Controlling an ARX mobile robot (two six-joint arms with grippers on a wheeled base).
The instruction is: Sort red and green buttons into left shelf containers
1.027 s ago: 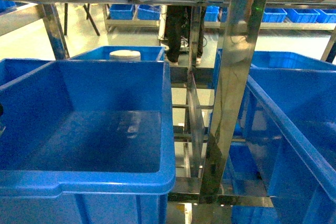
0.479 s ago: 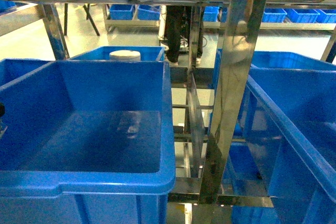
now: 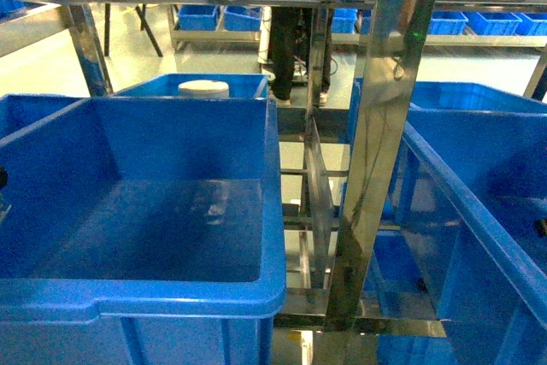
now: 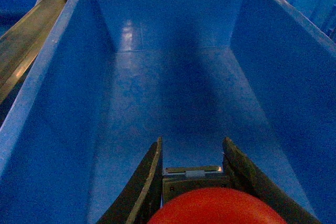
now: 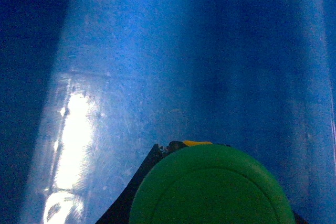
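- Since the earlier frame, a dark part has entered the right bin point(image 3: 479, 203) at the head view's right edge; the rest is unchanged.
- Left gripper point(image 4: 191, 153) grasps the red button point(image 4: 218, 207) above the left bin point(image 4: 63, 77).
- Right gripper point(image 5: 157, 182) grasps the green button point(image 5: 210, 187) over a blue bin floor.

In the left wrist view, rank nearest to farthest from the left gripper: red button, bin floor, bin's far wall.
1. Red button, between the left gripper's fingers.
2. Floor of the blue bin, just ahead and below.
3. Far wall, at the top.
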